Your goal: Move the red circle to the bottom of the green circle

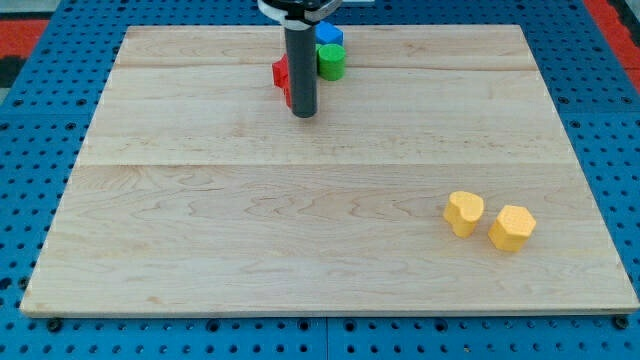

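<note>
The green circle stands near the view's top, just right of the dark rod. A red block sits to the rod's left, mostly hidden behind it; its shape cannot be made out. My tip rests on the wooden board just below and right of the red block, and below-left of the green circle. A blue block stands directly above the green circle, touching it.
Two yellow blocks lie at the view's lower right: a rounded one and a hexagon-like one, side by side. The board is bordered by blue pegboard on all sides.
</note>
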`<state>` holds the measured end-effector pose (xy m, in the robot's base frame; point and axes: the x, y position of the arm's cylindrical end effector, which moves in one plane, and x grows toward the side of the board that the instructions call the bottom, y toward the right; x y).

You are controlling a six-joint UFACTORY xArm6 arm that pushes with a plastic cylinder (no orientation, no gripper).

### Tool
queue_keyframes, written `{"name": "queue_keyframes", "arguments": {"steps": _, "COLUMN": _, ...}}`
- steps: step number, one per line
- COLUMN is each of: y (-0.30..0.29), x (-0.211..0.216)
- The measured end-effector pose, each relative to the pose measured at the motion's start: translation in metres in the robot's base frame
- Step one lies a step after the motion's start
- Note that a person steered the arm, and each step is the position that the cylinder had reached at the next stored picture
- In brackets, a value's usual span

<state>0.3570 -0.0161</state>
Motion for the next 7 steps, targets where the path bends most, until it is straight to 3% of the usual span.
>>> {"name": "queue_keyframes", "arguments": {"steps": 2, "y": -0.048, "x": 0.005}}
{"name": "queue_keyframes", "arguments": {"steps": 3, "y": -0.016, "x": -0.024}}
{"name": "queue_keyframes", "arguments": {"steps": 4, "y": 0.007, "x": -0.026}}
{"name": "queue_keyframes", "arguments": {"steps": 5, "y": 0.007, "x": -0.019}}
{"name": "queue_keyframes", "arguments": {"steps": 6, "y": 0.056, "x": 0.003}}
{"name": "queue_keyframes", "arguments": {"steps": 7, "y": 0.089, "x": -0.001}}
